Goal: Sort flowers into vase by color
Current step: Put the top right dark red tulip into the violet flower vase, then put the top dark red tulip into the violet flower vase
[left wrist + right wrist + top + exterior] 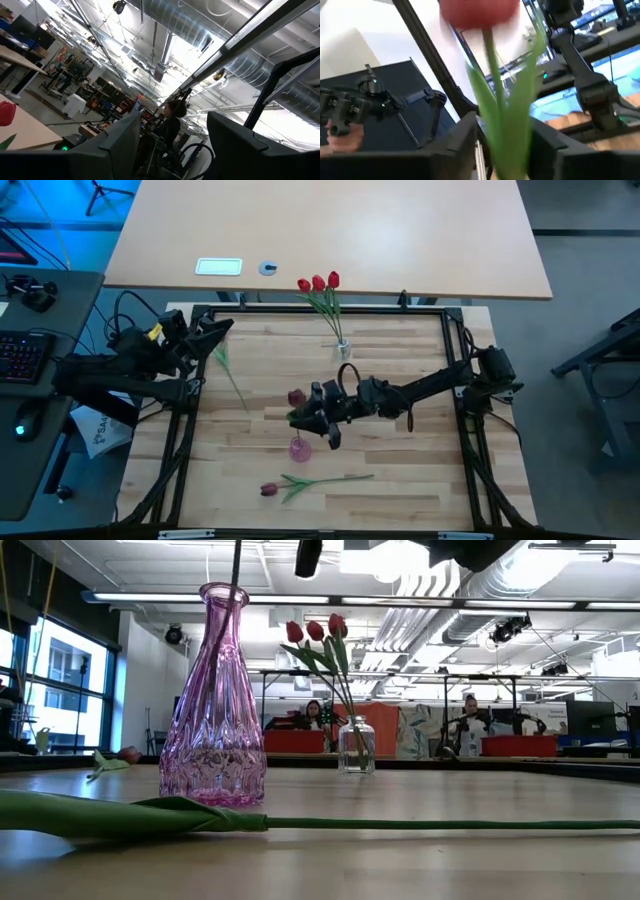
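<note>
While left gripper waited far left, fingers apart, right gripper hovered over pink ribbed glass vase, releasing dark maroon tulip.

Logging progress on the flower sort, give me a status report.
Right gripper releasing a maroon tulip above the pink vase. Left gripper parked at table edge. Three red tulips in clear vase. Nothing blocking.
</note>
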Available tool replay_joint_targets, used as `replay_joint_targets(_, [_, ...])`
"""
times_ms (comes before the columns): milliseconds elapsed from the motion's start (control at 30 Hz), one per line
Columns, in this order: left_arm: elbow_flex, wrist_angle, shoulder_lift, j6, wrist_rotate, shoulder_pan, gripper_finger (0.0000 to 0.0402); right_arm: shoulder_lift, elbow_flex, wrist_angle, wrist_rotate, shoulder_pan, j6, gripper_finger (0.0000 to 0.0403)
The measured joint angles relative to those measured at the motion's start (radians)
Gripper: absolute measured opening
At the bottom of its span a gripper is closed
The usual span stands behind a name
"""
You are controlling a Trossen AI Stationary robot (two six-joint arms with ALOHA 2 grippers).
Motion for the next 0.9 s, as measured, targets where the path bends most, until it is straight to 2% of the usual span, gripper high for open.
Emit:
replay_joint_targets(133, [0.0,0.0,0.0,0.0,-0.001,0.0,0.0216,-0.005,0.0,-0.036,-0.035,0.001,0.016,0.0206])
replay_joint_targets(267, [0.0,0.001,-0.003,-0.005,-0.001,0.0,0.0216,-0.05,0.0,-0.152,-0.159,-0.013,0.017,0.0271])
replay_joint_targets(367, [0.0,0.001,-0.01,-0.005,-0.002,0.0,0.0216,-0.101,0.0,-0.293,-0.238,-0.039,0.02,0.0302])
replay_joint_targets(500, [0.0,0.001,-0.016,0.009,-0.036,0.0,0.0216,-0.186,0.0,-0.446,-0.268,-0.074,0.016,0.0317])
replay_joint_targets(800, [0.0,-0.004,-0.014,-0.009,-0.091,0.0,0.0216,-0.423,0.0,-0.677,-0.267,-0.17,-0.077,0.0319])
replay_joint_targets(833, [0.004,-0.032,-0.011,-0.044,-0.123,0.0,0.0216,-0.45,0.0,-0.699,-0.265,-0.179,-0.08,0.0319])
replay_joint_targets(900, [0.036,-0.208,0.009,-0.117,-0.202,0.0,0.0216,-0.499,0.0,-0.737,-0.253,-0.194,-0.087,0.0319])
